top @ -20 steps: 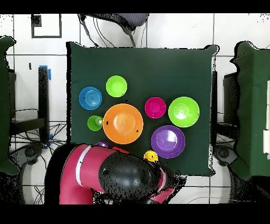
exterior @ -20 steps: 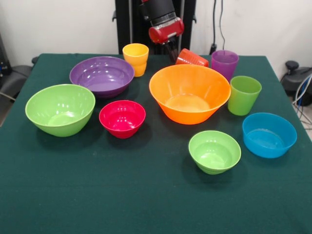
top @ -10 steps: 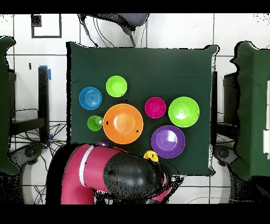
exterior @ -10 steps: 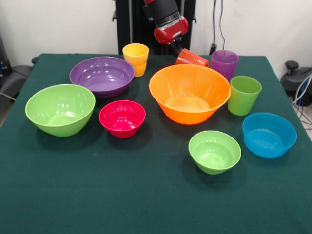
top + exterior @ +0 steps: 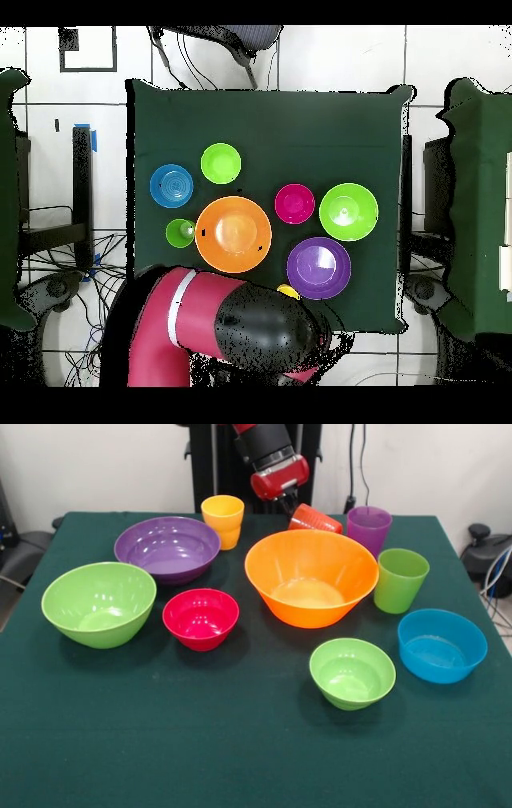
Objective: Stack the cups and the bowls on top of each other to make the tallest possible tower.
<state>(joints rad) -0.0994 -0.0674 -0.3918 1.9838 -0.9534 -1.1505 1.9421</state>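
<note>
6 glossy bowls [image 5: 311, 578] sit upright, apart on the green table [image 5: 160, 744]; jaws' state unclear.

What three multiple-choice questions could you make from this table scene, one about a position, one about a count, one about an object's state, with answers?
1. In the front view, what lies between the big light green bowl and the orange bowl?
A. blue bowl
B. magenta-red bowl
C. yellow cup

2. How many bowls are on the table?
A. four
B. six
C. eight

3. How is the red-orange cup sitting?
A. tipped on its side
B. upright
C. nested in a bowl

Answers: 1 B, the magenta-red bowl sits between them. 2 B, six show. 3 A, it lies tilted behind the orange bowl.
</note>
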